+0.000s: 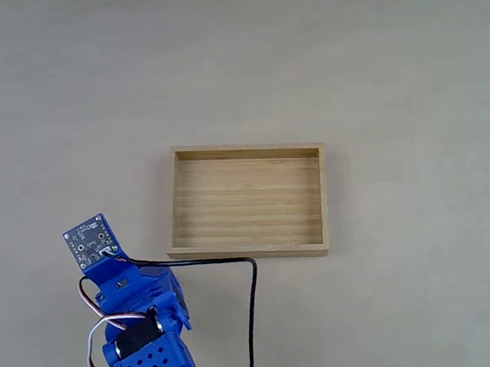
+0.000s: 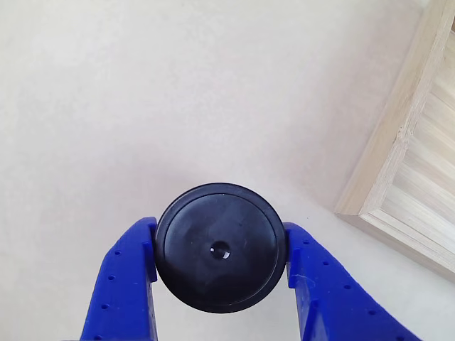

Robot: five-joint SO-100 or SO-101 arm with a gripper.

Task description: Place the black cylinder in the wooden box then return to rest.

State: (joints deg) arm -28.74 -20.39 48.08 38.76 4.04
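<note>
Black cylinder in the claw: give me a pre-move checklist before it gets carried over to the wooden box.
1. Grip: claw fingers press both sides of the black cylinder: ok.
2. Cylinder centred between fingers: ok.
3. Cylinder lifted off the table: cannot tell.
4. Wooden box empty, ready to receive: ok.
5. Black cable lies beside the box's near wall, may snag: not ok.

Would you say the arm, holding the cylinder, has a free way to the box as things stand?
Probably yes. The gripper is shut on the cylinder, the box lies close beside it with an empty floor and low walls, and bare table lies between them.
</note>
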